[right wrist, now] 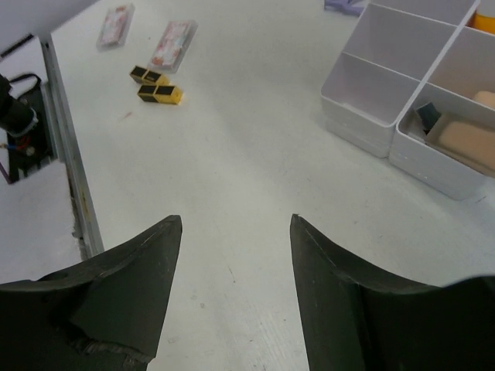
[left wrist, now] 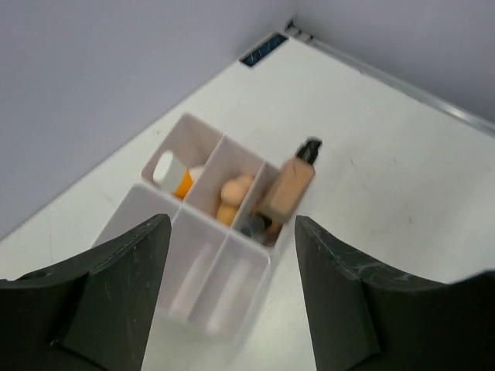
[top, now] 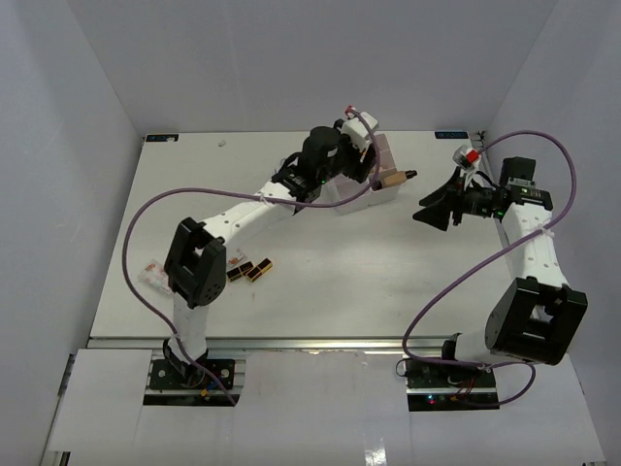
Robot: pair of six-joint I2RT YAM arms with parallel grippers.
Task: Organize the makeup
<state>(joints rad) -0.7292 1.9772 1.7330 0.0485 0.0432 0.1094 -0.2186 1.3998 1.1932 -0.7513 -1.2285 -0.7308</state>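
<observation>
White box (left wrist: 135, 205) sits right under my left gripper (left wrist: 230, 224). The fingers are spread apart and there is nothing between them. The right gripper (right wrist: 236, 224) is spread too and holds nothing, with the table (right wrist: 232, 170) under it.

Below the left gripper, the far row of the box has things in it. The orange tube (left wrist: 176, 176) is in the slot far to the left. The sponge (left wrist: 234, 197) is in the middle slot. A beige bottle (left wrist: 288, 188) is in the slot to the right, but it is not all the way in. It leans on the wall and its dark cap sticks out past the rim. The slots nearest the fingers look bare.

From the right gripper, the lipsticks (right wrist: 158, 93) lie far ahead and to the left, out on the table. Two clear pink things (right wrist: 172, 42) lie a bit past them. So I think the job is only partly done.

What could go wrong? The bottle is my big worry. If I lift the left gripper away and a finger knocks the cap, the bottle may tip out, or the light box may slide. The lipsticks lie close side by side, so the fingers may grab two at once or push one away. The pink things look flat and thin, so the fingers may slip over them. In the top view the lipsticks lie close by the elbow of the left arm (top: 199, 262). If I send the right gripper there, the two arms may bump.
</observation>
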